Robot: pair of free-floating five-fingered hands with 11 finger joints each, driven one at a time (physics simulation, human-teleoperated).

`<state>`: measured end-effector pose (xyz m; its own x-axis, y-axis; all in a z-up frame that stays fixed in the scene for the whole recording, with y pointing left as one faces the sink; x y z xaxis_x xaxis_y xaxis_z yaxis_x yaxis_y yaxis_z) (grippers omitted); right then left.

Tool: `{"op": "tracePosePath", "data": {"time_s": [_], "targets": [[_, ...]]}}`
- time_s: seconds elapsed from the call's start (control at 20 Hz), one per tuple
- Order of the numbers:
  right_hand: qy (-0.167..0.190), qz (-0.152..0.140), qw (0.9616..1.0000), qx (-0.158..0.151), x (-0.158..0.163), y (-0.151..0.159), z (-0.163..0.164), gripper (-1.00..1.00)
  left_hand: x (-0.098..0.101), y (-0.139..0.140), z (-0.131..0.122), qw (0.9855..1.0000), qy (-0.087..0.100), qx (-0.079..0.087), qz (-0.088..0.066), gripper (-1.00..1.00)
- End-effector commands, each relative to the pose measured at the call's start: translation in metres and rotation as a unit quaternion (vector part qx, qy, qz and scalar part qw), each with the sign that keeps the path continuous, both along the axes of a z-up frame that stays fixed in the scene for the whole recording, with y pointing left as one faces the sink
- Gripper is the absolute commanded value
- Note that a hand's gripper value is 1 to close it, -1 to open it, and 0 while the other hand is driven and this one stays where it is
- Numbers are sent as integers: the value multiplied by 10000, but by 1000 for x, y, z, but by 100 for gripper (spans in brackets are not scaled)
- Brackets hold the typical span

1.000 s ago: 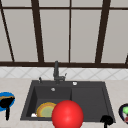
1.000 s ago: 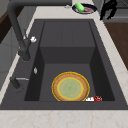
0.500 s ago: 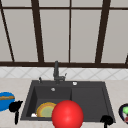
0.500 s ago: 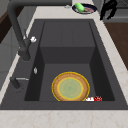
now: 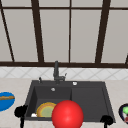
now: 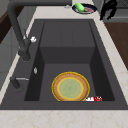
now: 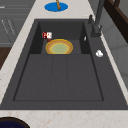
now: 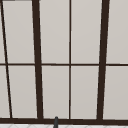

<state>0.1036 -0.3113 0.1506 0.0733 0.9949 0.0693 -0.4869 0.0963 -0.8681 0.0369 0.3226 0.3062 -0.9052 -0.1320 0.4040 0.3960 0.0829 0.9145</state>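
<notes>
My left hand (image 5: 20, 112) hovers at the front-left corner of the dark sink (image 5: 87, 100), beside a yellow plate with an orange rim (image 5: 45, 109) that lies in the left basin. A small red and white thing (image 6: 94, 99) rests by the plate (image 6: 70, 86) against the basin's front wall. A red ball (image 5: 67, 115) shows large over the sink's front edge. My right hand (image 5: 107, 120) hangs at the front-right corner, and it holds nothing. In the left side view the right hand (image 6: 108, 8) has loose fingers pointing down, next to a dark bowl (image 6: 84, 8).
A blue plate (image 5: 5, 100) with a brown stick-like thing lies on the left counter. The dark bowl (image 5: 124, 112) on the right counter holds green food. A dark faucet (image 5: 56, 72) stands behind the sink, below a large window (image 8: 70, 60).
My left hand has drifted right, from over the blue plate toward the sink's front-left corner. The right hand and the things in the sink have stayed put.
</notes>
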Motion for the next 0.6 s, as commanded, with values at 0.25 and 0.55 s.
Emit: {"op": "tracePosePath", "data": {"time_s": [0.25, 0.55], "targets": [[200, 2, 9997, 113, 8, -13, -1, -100, 0, 0, 0, 9999, -104, 30, -18, 0], [133, 104, 9997, 190, 20, -34, -3, -100, 1, -1, 0, 9998, -180, 19, 18, 0]]}}
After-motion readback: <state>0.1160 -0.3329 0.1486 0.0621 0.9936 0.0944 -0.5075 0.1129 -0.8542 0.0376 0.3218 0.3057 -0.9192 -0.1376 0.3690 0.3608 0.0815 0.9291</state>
